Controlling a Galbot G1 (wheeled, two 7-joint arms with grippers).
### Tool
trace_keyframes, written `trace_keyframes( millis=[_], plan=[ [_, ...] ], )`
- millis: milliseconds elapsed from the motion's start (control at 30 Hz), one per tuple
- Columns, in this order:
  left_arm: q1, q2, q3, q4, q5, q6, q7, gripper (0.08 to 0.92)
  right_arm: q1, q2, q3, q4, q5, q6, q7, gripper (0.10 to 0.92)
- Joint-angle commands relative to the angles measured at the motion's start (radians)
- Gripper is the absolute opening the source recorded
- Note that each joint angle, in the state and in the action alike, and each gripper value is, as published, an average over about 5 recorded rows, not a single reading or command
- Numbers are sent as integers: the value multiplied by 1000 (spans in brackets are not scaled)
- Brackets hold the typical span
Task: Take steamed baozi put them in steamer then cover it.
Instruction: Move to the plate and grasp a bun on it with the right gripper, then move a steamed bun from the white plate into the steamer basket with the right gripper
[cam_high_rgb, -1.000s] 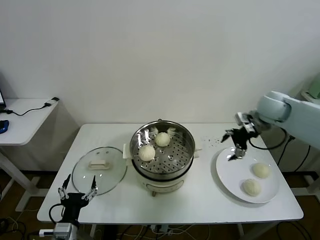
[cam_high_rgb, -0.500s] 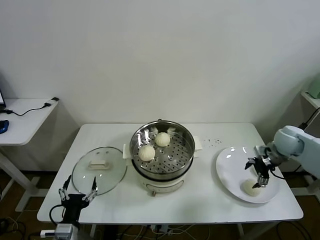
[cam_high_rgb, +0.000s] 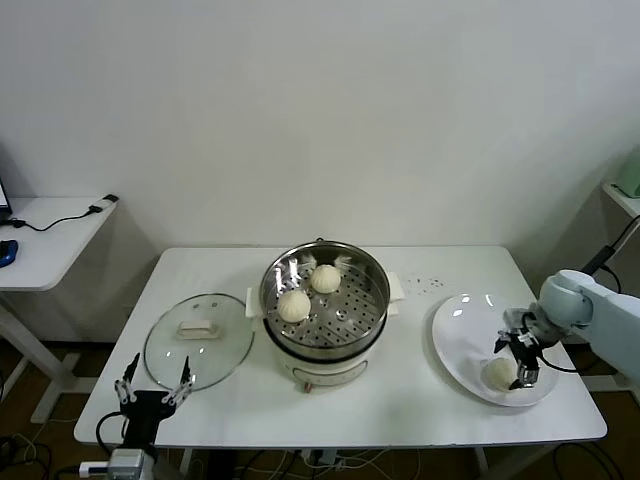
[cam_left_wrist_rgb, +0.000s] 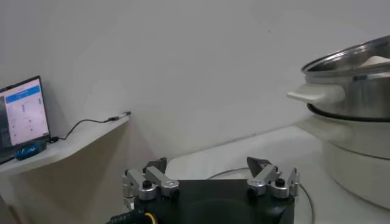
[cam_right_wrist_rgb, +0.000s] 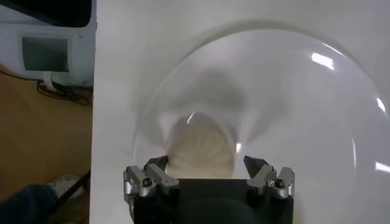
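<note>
Bun sits between my right pincer's open fingers; closing off-centre could squash or roll it.

The right gripper dropped from above the plate onto a baozi.

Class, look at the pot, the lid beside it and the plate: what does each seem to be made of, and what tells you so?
Pot: polished metal, probably steel; its wall mirrors the buns.
Lid: clear glass with a metal rim; the table shows through.
Plate: glossy white, perhaps ceramic; bright glints.
</note>
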Motion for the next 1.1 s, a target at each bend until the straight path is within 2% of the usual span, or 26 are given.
trace_keyframes(
  millis=[33,167,400,600,867,1100],
  plan=[
    [-1,0,-1,1,1,0,-1,823,-37,20,23,-27,-23,4,-4,783],
    [0,0,-1,2,2,-1,-1,823,-33,15,19,-23,-15,5,-6,713],
    [0,0,0,0,2,-1,-1,823,12,10,-1,-18,7,18,-7,677],
    [3,2,1,-6,3,0,-1,823,266,43,-157,-7,72,176,-13,670],
    [16,-1,1,-14,3,-3,-1,823,721,243,-425,-42,97,461,-89,678],
    [34,-5,4,-19,9,-5,0,823,902,464,-474,-73,104,630,-113,679]
  ],
)
